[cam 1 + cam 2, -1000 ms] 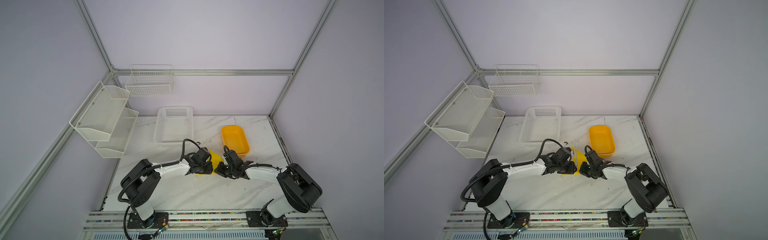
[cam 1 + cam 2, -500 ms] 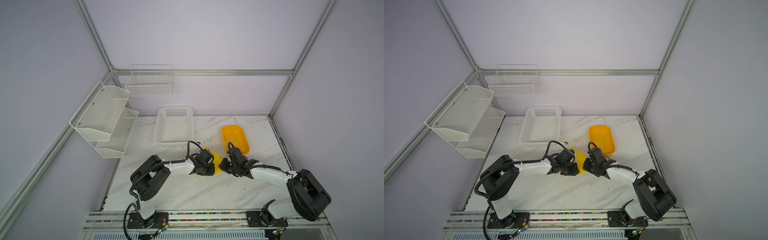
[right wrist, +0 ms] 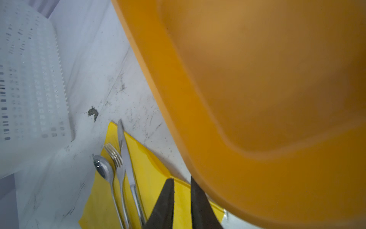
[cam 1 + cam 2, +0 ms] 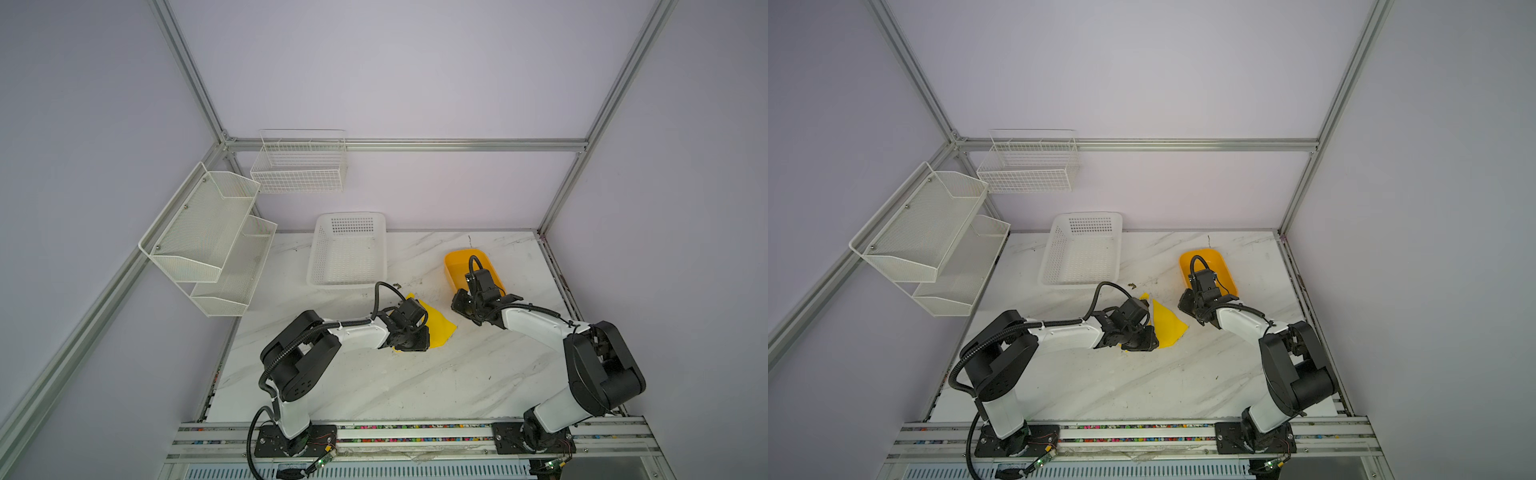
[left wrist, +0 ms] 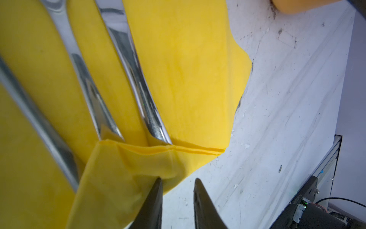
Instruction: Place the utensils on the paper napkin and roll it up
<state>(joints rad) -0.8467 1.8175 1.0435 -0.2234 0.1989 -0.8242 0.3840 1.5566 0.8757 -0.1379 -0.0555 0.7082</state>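
Observation:
The yellow paper napkin [image 4: 439,328] [image 4: 1168,326] lies on the marble table between my two arms. The utensils lie side by side on it: spoon [image 3: 103,170], fork [image 3: 116,160] and knife [image 3: 123,150]. Their handles [image 5: 138,79] run under a corner of the napkin [image 5: 188,79] that is folded over them. My left gripper [image 5: 178,181] [image 4: 411,343] is low at that folded corner, open by a narrow gap; one fingertip [image 5: 158,183] touches the paper and only bare table shows between the fingers. My right gripper [image 3: 182,180] [image 4: 465,309] hovers beside the napkin's far right edge, narrowly open and empty.
An orange-yellow plastic tub [image 4: 457,266] [image 3: 257,79] stands right behind the right gripper. A white perforated basket [image 4: 349,249] sits at the back of the table. A two-tier mesh rack [image 4: 208,232] and a wire basket [image 4: 299,166] hang on the walls.
My right gripper has drawn back from the napkin toward the tub, uncovering more of the paper. The left gripper stayed at the folded corner and narrowed a little.

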